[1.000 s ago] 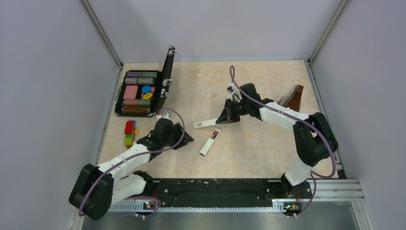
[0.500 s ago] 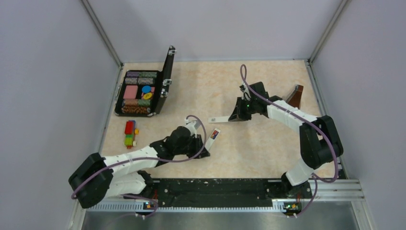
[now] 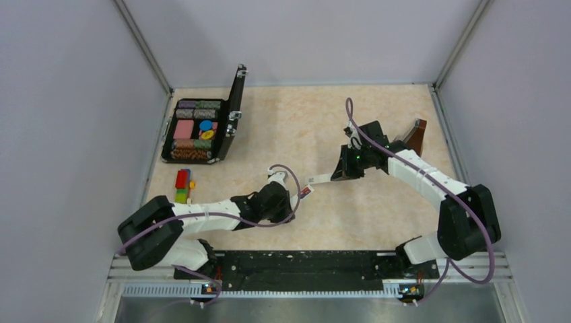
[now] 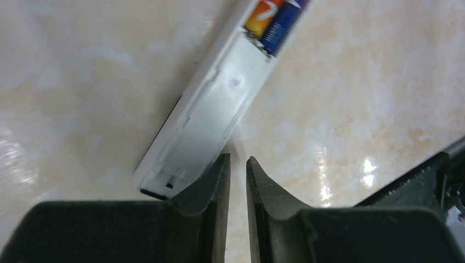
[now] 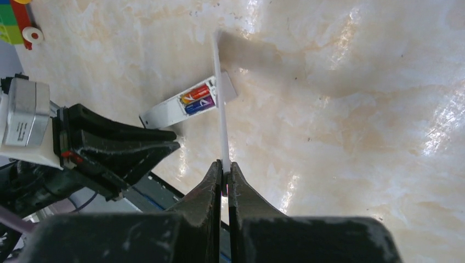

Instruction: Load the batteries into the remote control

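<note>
Remote control point(image 4: 211, 109), batteries point(image 5: 196, 98) seated, white strip point(image 5: 221, 109), perhaps cover, over it

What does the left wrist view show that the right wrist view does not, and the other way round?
Only the left wrist view: the left gripper from behind, shut with nothing between its fingers, beside the near end of the remote control, and the moulded inside of the remote's open back.
Only the right wrist view: the right gripper shut on a thin white strip, probably the battery cover, seen edge-on; the toy blocks in a corner.
Both: the remote on the table, with the two batteries side by side at one end.
</note>
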### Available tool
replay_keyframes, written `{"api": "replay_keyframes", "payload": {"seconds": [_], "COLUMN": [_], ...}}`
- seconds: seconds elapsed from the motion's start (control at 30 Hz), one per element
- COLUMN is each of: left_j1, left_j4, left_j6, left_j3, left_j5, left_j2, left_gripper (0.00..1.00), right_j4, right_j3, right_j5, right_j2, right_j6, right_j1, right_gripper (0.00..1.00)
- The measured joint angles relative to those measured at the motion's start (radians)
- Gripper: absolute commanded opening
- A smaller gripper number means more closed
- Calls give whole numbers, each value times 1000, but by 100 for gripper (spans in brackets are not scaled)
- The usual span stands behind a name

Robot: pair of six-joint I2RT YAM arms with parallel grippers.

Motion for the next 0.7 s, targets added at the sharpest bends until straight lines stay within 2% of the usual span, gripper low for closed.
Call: {"api": "replay_keyframes", "payload": {"seconds": [0.23, 0.43, 0.6, 0.7], "left_j1": [1, 2, 16, 68], "left_j4": [-74, -103, -176, -243], "left_j6": [-80, -109, -129, -158], "left_j3": [0, -8, -48, -63], "left_j5": [-152, -184, -209, -232], "left_j2": [-21, -44, -174, -293], "left_gripper": [21, 21, 23, 32], "right_j4": [-63, -81, -23, 69], "right_j3": [-9, -12, -14, -35], "right_j5": [-18, -25, -110, -195], "right_j2": [-60, -93, -133, -151], "right_j6": [1, 14, 59, 83], "right_j1": [0, 0, 1, 7], "right_gripper": [0, 0, 0, 0]}}
